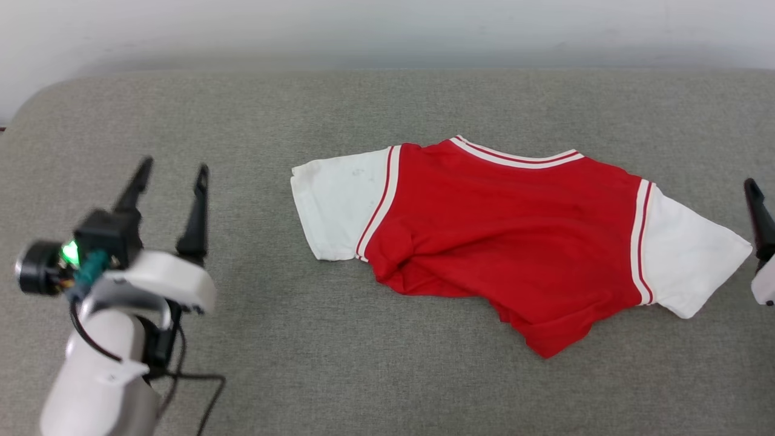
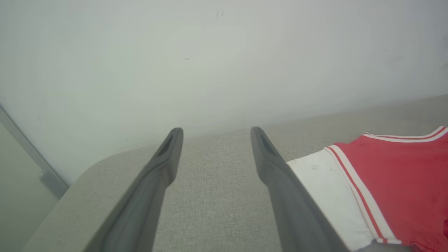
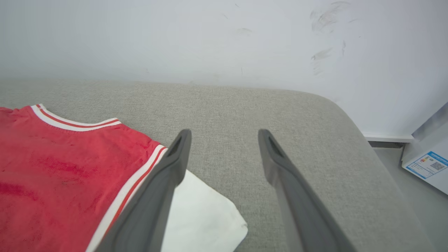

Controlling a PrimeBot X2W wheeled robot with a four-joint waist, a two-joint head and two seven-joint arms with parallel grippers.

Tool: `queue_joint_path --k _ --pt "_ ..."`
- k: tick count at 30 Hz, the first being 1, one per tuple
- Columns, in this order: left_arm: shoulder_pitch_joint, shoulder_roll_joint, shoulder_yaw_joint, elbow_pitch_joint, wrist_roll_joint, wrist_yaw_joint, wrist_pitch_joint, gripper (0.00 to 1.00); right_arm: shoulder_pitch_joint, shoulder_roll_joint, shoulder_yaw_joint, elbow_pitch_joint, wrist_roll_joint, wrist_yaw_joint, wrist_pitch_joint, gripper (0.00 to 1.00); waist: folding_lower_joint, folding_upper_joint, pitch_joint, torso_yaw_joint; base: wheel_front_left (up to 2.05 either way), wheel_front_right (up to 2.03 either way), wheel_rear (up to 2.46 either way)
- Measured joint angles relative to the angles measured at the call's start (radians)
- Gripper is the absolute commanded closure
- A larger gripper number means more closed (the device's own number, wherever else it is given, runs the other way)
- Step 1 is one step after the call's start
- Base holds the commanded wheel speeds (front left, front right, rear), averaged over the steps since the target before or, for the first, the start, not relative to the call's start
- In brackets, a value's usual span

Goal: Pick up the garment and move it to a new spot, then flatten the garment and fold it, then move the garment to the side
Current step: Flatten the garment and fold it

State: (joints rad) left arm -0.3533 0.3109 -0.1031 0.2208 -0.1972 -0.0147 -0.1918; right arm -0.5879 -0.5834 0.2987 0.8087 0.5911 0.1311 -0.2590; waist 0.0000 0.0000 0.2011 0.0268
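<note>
The garment [image 1: 514, 230] lies on the grey cushion [image 1: 363, 339], a little right of centre in the head view. Its plain red side faces up, its striped collar points toward the top of the frame, and one white sleeve reaches out to each side. The lower hem is bunched and rumpled, and it comes to a point at the lower right.

My left gripper [image 1: 174, 165] sits in the left part of that frame with its two dark fingers spread and nothing between them. Bare cushion separates it from the left sleeve. My left wrist view shows what the head view does not: faint grey smudges on that sleeve [image 2: 329, 189], and a grey metal strip [image 2: 31, 157] running down the pale wall [image 2: 210, 52] at the far left. My right finger there overlaps the sleeve's edge in the picture.

In the head view, one finger of my right gripper [image 3: 224, 133] juts in at the right edge, just beside the tip of the right sleeve. The right wrist view shows both fingers, parted and empty over the cushion. The left one crosses the white sleeve [image 3: 203, 217] in the picture, and I cannot tell whether it touches. That view also shows scuff marks on the wall at the upper right and a blue-bordered label [image 3: 428, 164] on a white sheet at the lower right edge.
</note>
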Motion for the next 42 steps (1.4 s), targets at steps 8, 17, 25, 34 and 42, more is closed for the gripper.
queue_joint_path --k 8,17,25,34,42 --pt "-0.215 0.092 -0.021 0.005 -0.052 -0.083 0.205 0.00 0.187 0.161 -0.270 -0.351 -0.221 0.000 -0.004 0.00 0.0000 0.0000 0.023 -0.035 0.00 0.00 0.00" --pt "-0.409 0.177 -0.167 0.086 -0.214 -0.113 0.561 0.00 0.385 0.361 -0.389 -0.736 -0.392 0.000 0.093 0.00 0.0000 0.0000 0.082 -0.067 0.00 0.00 0.00" --pt "-0.552 0.247 -0.346 0.196 -0.409 -0.114 0.832 0.00 0.424 0.423 -0.365 -0.890 -0.408 0.000 0.180 0.00 0.0001 0.0000 0.152 -0.097 0.00 0.00 0.00" --pt "-0.674 0.270 -0.507 0.274 -0.523 -0.114 0.993 0.00 0.398 0.417 -0.340 -0.897 -0.397 0.000 0.198 0.00 0.0001 0.0000 0.241 -0.137 0.00 0.00 0.00" --pt "-0.720 0.302 -0.640 0.329 -0.546 -0.114 1.030 0.00 0.379 0.408 -0.326 -0.866 -0.385 0.000 0.179 0.00 -0.0001 0.0000 0.286 -0.167 0.00 0.00 0.00"
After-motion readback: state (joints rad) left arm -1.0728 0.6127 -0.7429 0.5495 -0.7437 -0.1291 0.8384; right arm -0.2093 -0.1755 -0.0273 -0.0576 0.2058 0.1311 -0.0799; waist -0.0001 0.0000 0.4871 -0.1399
